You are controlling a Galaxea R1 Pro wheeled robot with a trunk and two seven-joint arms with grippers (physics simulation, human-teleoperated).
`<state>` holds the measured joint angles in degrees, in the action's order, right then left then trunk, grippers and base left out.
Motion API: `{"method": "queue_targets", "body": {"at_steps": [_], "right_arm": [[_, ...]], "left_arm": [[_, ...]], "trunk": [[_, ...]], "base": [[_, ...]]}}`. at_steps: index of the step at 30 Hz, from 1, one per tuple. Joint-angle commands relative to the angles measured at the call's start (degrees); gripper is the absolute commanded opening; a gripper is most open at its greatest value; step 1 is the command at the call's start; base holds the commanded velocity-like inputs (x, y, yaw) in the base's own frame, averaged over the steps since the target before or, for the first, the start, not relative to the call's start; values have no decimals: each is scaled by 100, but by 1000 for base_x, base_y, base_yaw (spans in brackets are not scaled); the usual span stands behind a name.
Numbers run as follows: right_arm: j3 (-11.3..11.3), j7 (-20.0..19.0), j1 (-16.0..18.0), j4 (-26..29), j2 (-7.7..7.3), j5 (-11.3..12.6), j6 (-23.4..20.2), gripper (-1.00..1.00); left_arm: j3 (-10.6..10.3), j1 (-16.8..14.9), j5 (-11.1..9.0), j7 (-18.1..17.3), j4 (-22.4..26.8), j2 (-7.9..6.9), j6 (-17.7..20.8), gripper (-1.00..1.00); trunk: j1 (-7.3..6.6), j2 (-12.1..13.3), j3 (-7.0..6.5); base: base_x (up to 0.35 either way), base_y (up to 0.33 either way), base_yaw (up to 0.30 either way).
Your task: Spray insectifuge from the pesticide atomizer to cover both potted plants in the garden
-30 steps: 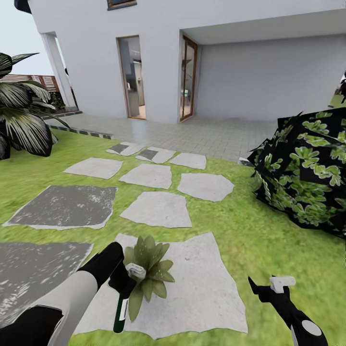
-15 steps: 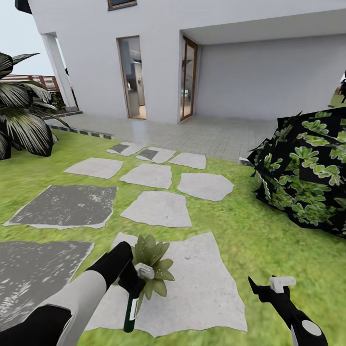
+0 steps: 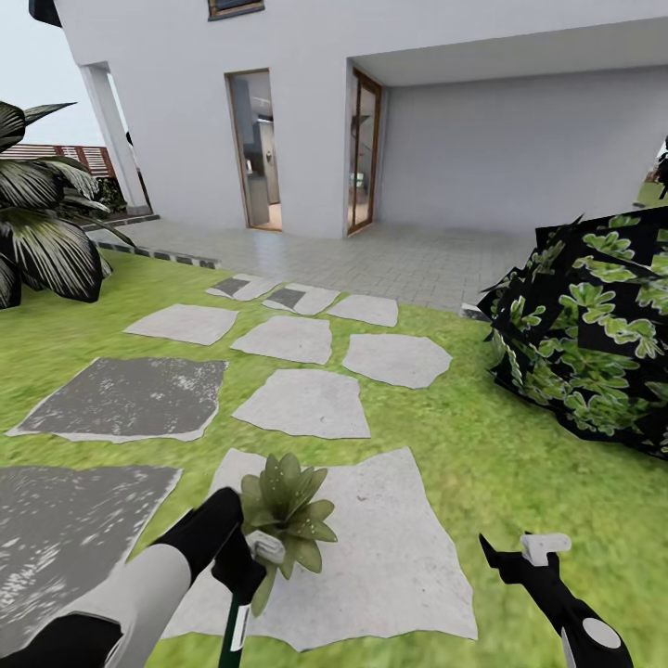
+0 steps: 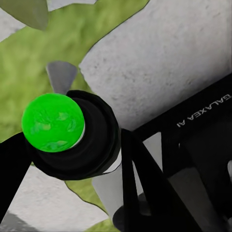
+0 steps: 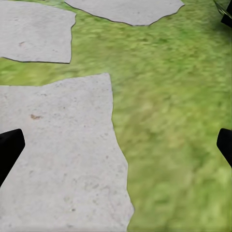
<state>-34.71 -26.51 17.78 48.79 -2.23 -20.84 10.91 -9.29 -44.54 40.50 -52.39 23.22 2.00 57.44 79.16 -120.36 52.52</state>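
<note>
**Left gripper clamped on the atomizer beside a potted plant**

The left gripper (image 3: 239, 564) is clenched around the pesticide atomizer (image 3: 234, 620). The dark bottle hangs below the gripper towards the lower edge of the head view, its pale label facing out. In the left wrist view the atomizer (image 4: 72, 133) sits between the black fingers (image 4: 140, 179), seen end-on with a bright green disc on its end.

Directly ahead of this gripper, and touching it in the head view, stands a potted plant (image 3: 286, 510), a low rosette of pointed, pale-streaked leaves. It sits on a large pale stepping stone (image 3: 390, 557) set in the lawn (image 3: 520, 473).

The right gripper (image 3: 520, 557) hovers low over the grass, well apart from the plant, off the stone's edge on its own side. Its jaws are spread wide and hold nothing; the right wrist view shows its fingertips (image 5: 9, 150) at either edge, with the stone's edge and grass between them.
</note>
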Motion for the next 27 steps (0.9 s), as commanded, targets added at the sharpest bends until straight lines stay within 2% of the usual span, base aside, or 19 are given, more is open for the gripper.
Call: {"method": "queue_targets", "body": {"at_steps": [1,6,12,20,27], "right_arm": [[-27,-30,7,-1,4,-60,40,100],[-26,-30,7,-1,4,-60,42,100],[-27,-30,7,-1,4,-60,37,100],[-27,-30,7,-124,4,-65,42,100],[-27,-30,7,-126,4,-67,43,100]], "left_arm": [[-12,1,67,-60,12,12,12,-100],[8,2,75,-61,21,70,26,-100],[14,-36,81,-53,58,249,45,-100],[28,-12,80,-55,112,179,34,-100],[36,-79,80,-59,128,240,36,-100]], "trunk": [[-1,-2,5],[-1,-2,5],[-1,-2,5],[-1,-2,5],[-1,-2,5]], "base": [[0,0,0],[0,0,0],[0,0,0],[0,0,0],[0,0,0]]}}
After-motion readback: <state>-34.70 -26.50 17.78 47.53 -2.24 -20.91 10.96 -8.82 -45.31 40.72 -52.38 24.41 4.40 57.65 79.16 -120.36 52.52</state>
